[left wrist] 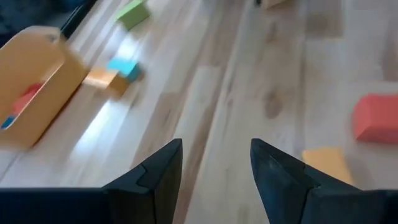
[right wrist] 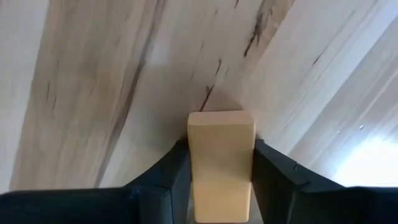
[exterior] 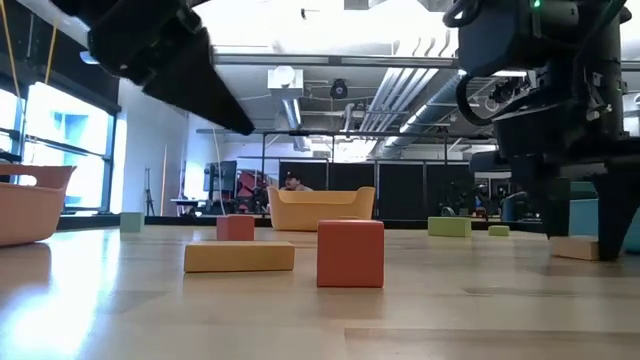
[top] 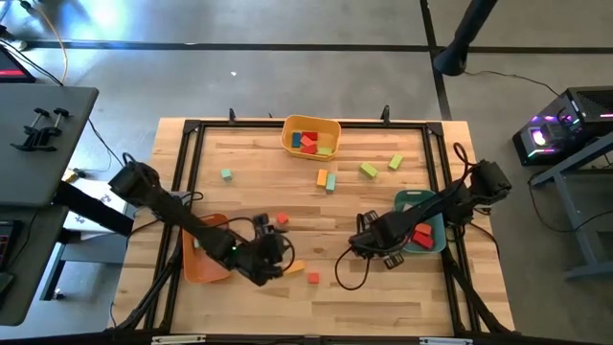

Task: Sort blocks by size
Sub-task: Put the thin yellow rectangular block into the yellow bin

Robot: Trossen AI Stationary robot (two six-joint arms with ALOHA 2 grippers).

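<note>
On the bench (top: 316,220), the yellow bin (top: 311,136) sits at twelve o'clock, the orange bin (top: 205,251) at eight, the teal bin (top: 421,222) at four.

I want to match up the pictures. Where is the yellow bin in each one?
High view: the yellow bin sits at the table's far edge, near the middle.
Low view: it is far back, in the centre.
Left wrist view: it is at the picture's left edge, with blocks inside.
Right wrist view: it is not in it; only a tan block on wood.
Shared landmark: the green block beside the bin.
</note>
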